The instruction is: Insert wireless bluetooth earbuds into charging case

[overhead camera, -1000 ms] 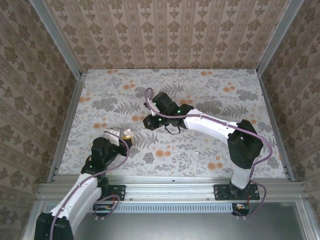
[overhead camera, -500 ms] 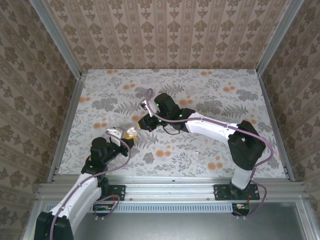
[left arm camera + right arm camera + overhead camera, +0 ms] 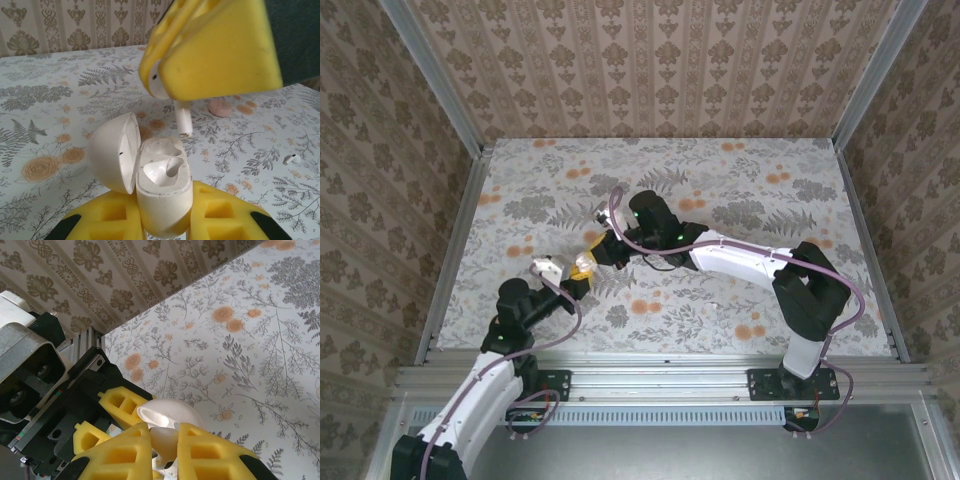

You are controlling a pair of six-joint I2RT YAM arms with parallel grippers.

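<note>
While the left end effector [image 3: 165, 222] is clamped on the open case [image 3: 162, 185] and holds it upright, the right end effector [image 3: 162, 455] is pinched on one earbud [image 3: 160, 85] just above the case's far rim, with the stem [image 3: 184, 120] pointing down. Misalignment looks like the main risk. The stem tip seems to hang at the rim rather than over a well, so a straight descent could strike the edge, twist the bud in the pads, or lever the case out of its grip. The lid [image 3: 115, 155], hinged open to the left, could also be knocked shut. Both pieces are glossy, hard white plastic, rounded and likely slippery. The case is pebble-shaped with sculpted wells, and the yellow pads look like soft foam with cut-outs. A small white piece [image 3: 291, 159], maybe the other bud, lies on the counter [image 3: 45, 100] well to the right.
</note>
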